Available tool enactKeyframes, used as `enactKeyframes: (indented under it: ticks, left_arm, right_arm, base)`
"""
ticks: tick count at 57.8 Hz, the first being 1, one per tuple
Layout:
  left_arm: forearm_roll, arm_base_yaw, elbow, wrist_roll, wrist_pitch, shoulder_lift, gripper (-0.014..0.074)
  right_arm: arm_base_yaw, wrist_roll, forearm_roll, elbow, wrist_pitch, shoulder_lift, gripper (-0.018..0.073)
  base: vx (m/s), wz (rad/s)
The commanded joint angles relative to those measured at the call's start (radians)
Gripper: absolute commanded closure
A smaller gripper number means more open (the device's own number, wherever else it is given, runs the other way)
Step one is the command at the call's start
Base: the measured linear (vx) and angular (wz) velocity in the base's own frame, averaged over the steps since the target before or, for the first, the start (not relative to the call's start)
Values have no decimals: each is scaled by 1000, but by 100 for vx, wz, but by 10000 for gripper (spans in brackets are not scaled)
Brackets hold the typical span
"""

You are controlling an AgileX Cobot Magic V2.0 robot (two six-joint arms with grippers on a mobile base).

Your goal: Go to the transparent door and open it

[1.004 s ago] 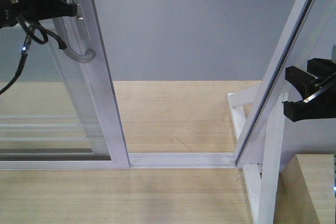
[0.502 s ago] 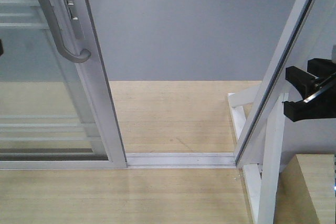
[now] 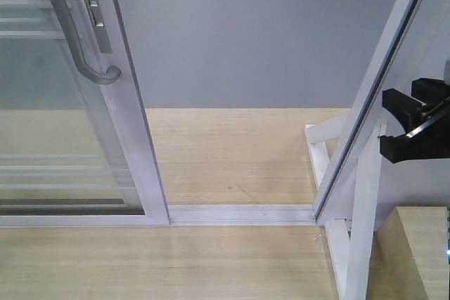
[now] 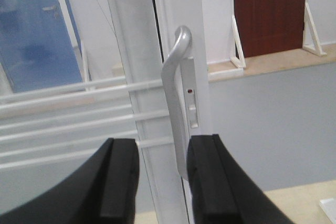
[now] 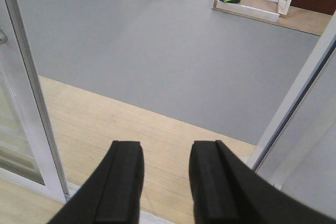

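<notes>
Item: transparent door (image 3: 67, 131), white-framed glass with thin horizontal bars, stood at the left of the front view, slid aside from the opening; its frame edge met the floor track (image 3: 242, 213) at the near left. Its curved silver-grey handle (image 3: 70, 26) ran down the frame's left side, hooking at the bottom.

Item: my left pincer (image 4: 164, 179), released, pads spread, with the handle (image 4: 176, 98) seen in the gap beyond them; I gripped nothing.

Item: my right pincer (image 5: 165, 184), likewise released and empty, hung over the wooden floor (image 5: 131, 129) in the doorway, grey floor (image 5: 157, 45) farther off. A slanted white frame (image 3: 380, 89) stood at the right.
</notes>
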Motion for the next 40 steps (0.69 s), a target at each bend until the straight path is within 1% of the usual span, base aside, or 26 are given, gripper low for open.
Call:
enactKeyframes:
  ticks: [1, 3, 6, 10, 12, 13, 20, 25, 32, 36, 40]
  left_arm:
    - [-4, 1, -25, -18, -72, -26, 267]
    - [-21, 1, -22, -37, -71, -43, 301]
    - [-27, 1, -13, -61, -75, -71, 379]
    - [-26, 1, 11, -81, -81, -123, 503]
    - [-24, 1, 36, -79, -81, -172, 596]
    - [-19, 1, 50, -74, -81, -184, 605]
    - [-16, 1, 141, -66, -106, -292, 603]
    - [-18, 1, 225, -91, -153, -367, 602]
    - [-18, 1, 369, -163, -281, -456, 602]
    - [-17, 0, 454, -195, -382, -450, 602]
    - [-17, 0, 532, -213, -447, -452, 602]
  right_arm:
    - [-5, -9, -5, -31, -73, -7, 253]
    - [-5, -9, -5, -31, -73, -7, 253]
    - [-5, -9, -5, -31, -73, -7, 253]
    - [-5, -9, -5, -31, -73, -7, 253]
    - [-5, -9, -5, -31, -73, -7, 253]
    - [-5, -9, -5, -31, -73, -7, 253]
    - [-5, -9, -5, -31, -73, -7, 253]
    - [-5, -9, -5, -31, -73, -7, 253]
    - [-5, -9, -5, -31, -73, -7, 253]
    - [-5, -9, -5, -31, -72, -7, 253]
    - [-5, -8, -5, -31, -71, -7, 253]
  base:
    - [0, 0]
    - [0, 0]
    - [0, 0]
    - [0, 0]
    - [0, 0]
    - [0, 0]
    - [0, 0]
    - [0, 0]
    - [0, 0]
    - [0, 0]
    - [0, 0]
